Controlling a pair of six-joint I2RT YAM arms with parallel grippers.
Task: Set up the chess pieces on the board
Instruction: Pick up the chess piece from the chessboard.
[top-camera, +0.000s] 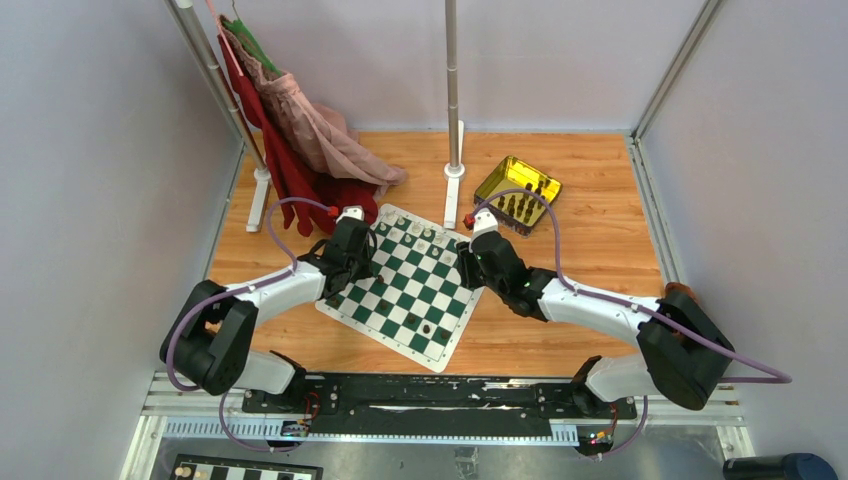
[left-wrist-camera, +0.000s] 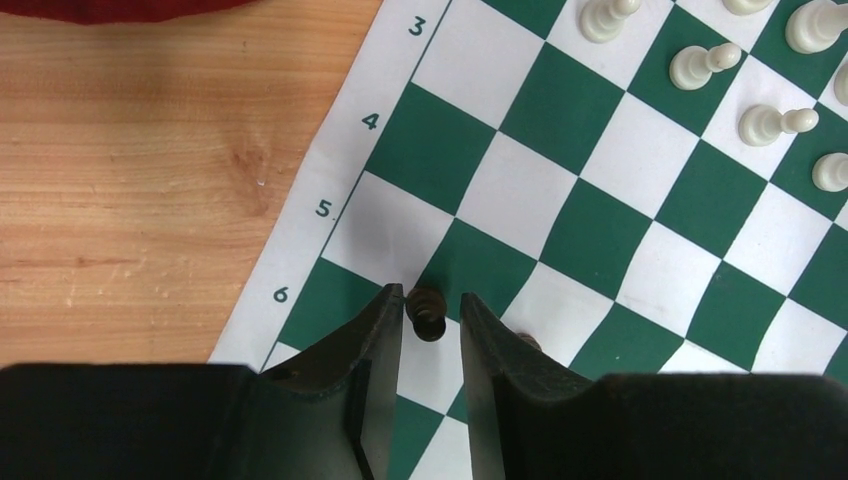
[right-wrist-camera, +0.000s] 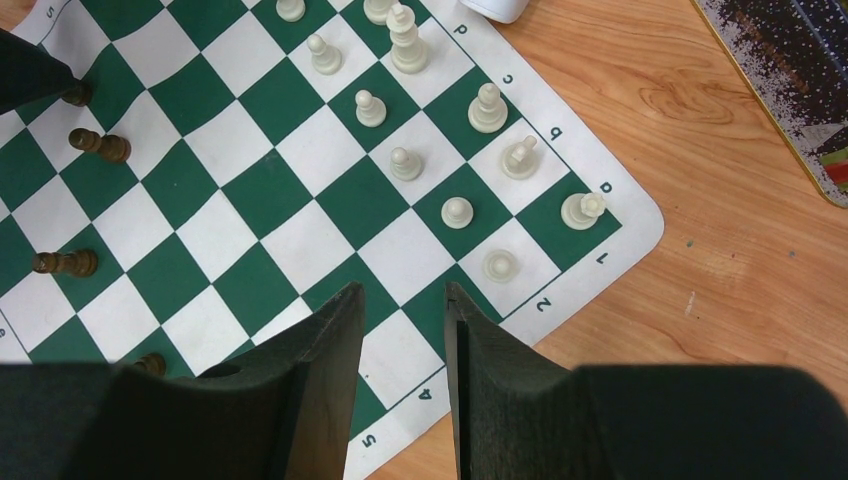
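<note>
Grey walls enclose a wooden desk (top-camera: 580, 270). At its far left corner, red and pink garments (top-camera: 300, 140) are hung from a rack and spill onto the wood.

Next to them, the left tool (left-wrist-camera: 432, 292) is held low over the left side of the board (top-camera: 385, 300), which lies askew at the middle of the desk. One dark pawn (left-wrist-camera: 428, 313) stands upright between its fingers (left-wrist-camera: 385, 320), which are set narrowly apart. Whether the pawn is actually clamped cannot be told.

White chess pieces (right-wrist-camera: 405, 163) are ranked in two rows along the board's far edge. A few dark pieces (right-wrist-camera: 98, 145) are scattered on squares toward its near edge.

The right tool (right-wrist-camera: 405, 292) is held above the board's right corner, jaws parted, with nothing between them.

Toward the far right corner of the desk, a yellow metal tin (top-camera: 540, 175) is seen, with several dark pieces (top-camera: 518, 207) standing inside it.
</note>
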